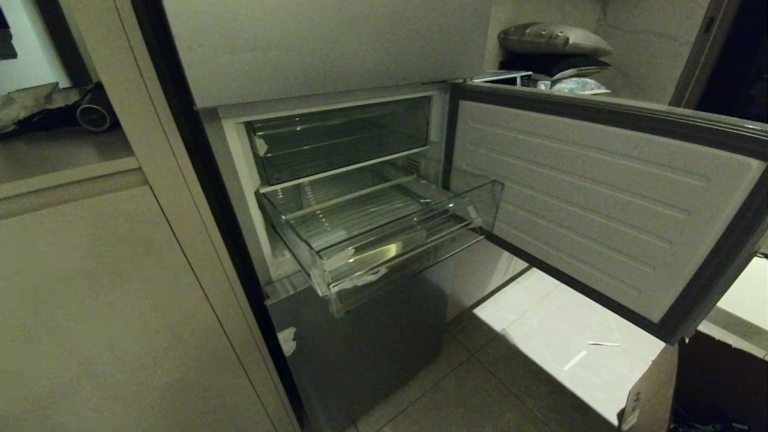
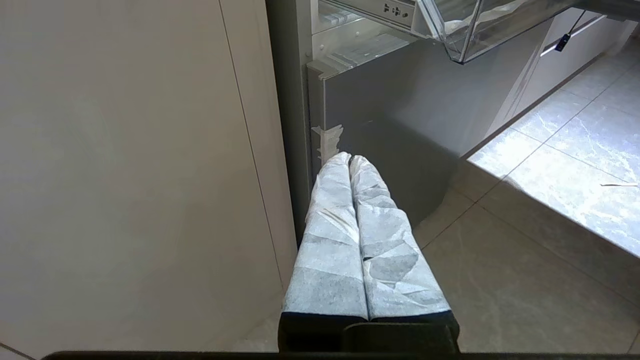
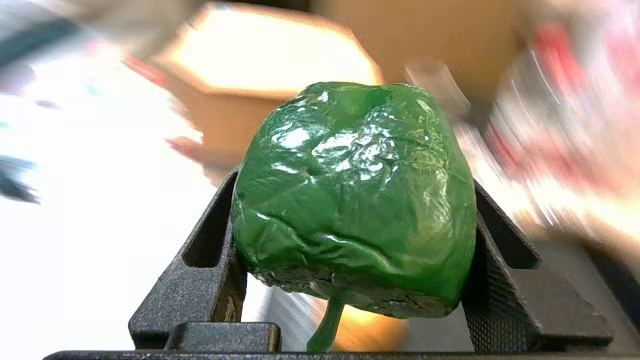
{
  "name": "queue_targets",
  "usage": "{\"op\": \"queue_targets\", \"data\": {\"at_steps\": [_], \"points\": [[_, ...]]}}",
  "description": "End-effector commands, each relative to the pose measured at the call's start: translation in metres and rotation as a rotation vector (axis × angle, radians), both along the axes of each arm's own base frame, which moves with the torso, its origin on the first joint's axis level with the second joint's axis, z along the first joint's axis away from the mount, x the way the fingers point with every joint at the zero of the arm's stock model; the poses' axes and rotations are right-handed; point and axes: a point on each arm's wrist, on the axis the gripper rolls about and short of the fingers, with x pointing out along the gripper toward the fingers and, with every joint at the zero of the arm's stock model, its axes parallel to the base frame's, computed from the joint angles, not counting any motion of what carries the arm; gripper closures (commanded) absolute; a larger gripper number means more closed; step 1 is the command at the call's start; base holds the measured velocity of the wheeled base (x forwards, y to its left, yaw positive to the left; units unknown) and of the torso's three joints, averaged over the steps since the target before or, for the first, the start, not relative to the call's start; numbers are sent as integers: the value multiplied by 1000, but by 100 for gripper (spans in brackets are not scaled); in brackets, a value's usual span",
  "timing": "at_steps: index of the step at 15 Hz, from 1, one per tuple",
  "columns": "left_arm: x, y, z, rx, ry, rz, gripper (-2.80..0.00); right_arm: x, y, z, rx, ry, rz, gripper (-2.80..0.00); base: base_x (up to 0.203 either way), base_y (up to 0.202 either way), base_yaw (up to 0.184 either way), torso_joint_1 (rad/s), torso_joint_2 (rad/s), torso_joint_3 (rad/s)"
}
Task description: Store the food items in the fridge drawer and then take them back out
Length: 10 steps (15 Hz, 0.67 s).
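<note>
Firmly gripped: green pepper in the right jaws

Firmly pinched between its two black fingers (image 3: 200, 250), the right gripper (image 3: 352, 210) holds the glossy green pepper (image 3: 355, 200), stem end toward the wrist; the surroundings behind it are blurred, and neither arm shows in the head view. The fridge drawer (image 1: 414, 240) stands pulled out below the upper bin (image 1: 336, 138), its ridged floor bare, with the fridge door (image 1: 600, 204) swung wide beside it. The left gripper (image 2: 350, 160) hangs low near the grey lower panel (image 2: 395, 120), its padded jaws pressed together on nothing.
</note>
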Motion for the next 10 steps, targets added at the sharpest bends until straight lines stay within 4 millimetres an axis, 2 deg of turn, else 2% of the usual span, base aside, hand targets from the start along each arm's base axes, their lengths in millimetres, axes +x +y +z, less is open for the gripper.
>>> {"op": "queue_targets", "data": {"at_steps": [1,3,6,8,10], "points": [[0,0,0,0,2,-1,0,11,61,63,-195,-117,143,0,0,0,0,0,0,0],[0,0,0,0,1,-1,0,39,104,84,-258,-190,340,0,0,0,0,0,0,0],[0,0,0,0,1,-1,0,68,172,108,-350,-316,635,0,0,0,0,0,0,0],[0,0,0,0,2,0,0,84,218,113,-375,-365,831,0,0,0,0,0,0,0],[0,0,0,0,2,1,0,112,261,111,-372,-399,989,0,0,0,0,0,0,0]]}}
